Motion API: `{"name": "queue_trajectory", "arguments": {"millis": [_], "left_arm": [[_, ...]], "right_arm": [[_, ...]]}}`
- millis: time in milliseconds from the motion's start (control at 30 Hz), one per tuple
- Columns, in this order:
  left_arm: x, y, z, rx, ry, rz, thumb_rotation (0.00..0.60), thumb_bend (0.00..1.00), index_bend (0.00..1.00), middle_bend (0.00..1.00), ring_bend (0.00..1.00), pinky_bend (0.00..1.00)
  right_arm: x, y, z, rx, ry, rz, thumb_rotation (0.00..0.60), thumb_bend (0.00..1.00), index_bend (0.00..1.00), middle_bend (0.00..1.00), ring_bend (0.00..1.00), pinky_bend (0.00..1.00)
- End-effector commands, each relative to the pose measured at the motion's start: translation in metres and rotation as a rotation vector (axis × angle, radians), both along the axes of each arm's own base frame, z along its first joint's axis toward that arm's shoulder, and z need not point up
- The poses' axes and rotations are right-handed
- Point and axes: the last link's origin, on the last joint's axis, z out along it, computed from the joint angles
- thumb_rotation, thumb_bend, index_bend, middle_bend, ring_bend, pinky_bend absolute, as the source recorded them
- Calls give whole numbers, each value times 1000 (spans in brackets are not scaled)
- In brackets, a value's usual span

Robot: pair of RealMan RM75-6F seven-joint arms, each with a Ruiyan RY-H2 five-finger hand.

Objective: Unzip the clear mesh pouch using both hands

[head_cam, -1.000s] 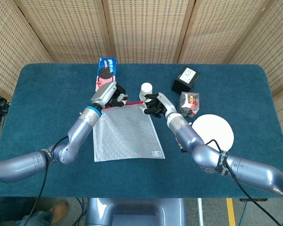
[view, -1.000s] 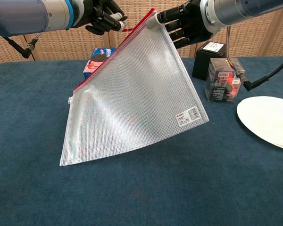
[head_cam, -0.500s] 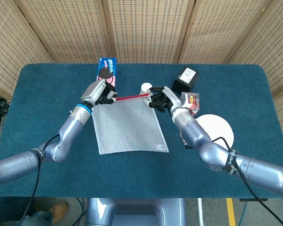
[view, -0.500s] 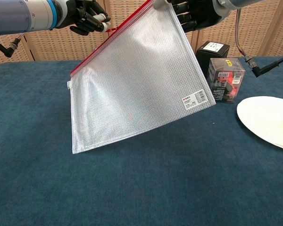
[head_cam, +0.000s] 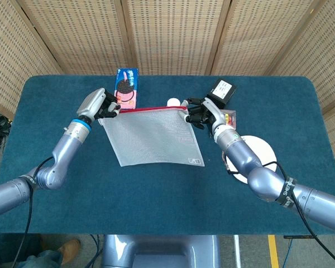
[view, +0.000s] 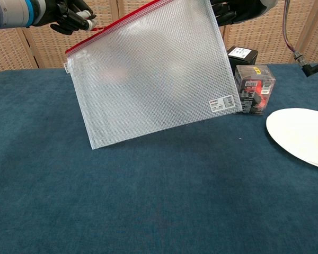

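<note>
Two robot hands held the clear mesh pouch (head_cam: 156, 138) clear of the blue tabletop (head_cam: 56, 206), red zipper edge (head_cam: 151, 109) uppermost. Right robot hand (head_cam: 196, 114) gripped the right top corner; left robot hand (head_cam: 105, 106) pinched the zipper's left end, apparently at the pull. Risk judged: pulling the hands apart could drag the corner from the right grip, dropping the pouch toward the cookie box (head_cam: 125, 87) or white cup (head_cam: 173, 102).

A table (head_cam: 61, 212) covered in dark teal cloth carried several things — a round white plate (view: 302, 136) sat at its right. Beside the plate stood a clear plastic box (view: 254, 89), a black box (head_cam: 220, 94) behind it — and a cookie package (head_cam: 126, 86) lay farther left.
</note>
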Motion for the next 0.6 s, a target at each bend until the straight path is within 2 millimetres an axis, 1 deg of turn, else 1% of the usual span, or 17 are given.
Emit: {"name": "queue_trajectory", "arguments": {"millis": [33,100,300,600], "left_arm": [[-10,2,8,16,4,21,600,982,904,982,994,1000],[-20,4,16,30,5,42,600,983,904,982,994,1000],[-32,6,26,42,11,62,600,984,904,982,993,1000],[-40,9,35,60,19,74,600,985,904,982,994,1000]], "right_arm": [[-6,-2,7,-11,-12,-8,600,923,783,927,873,1000],[-13,-4,13,-22,-18,-19,600,922,783,927,873,1000],[-24,-7,21,-34,-28,-34,600,923,783,927,873,1000],[-37,-12,28,-51,-30,-67,600,922,783,927,873,1000]]}}
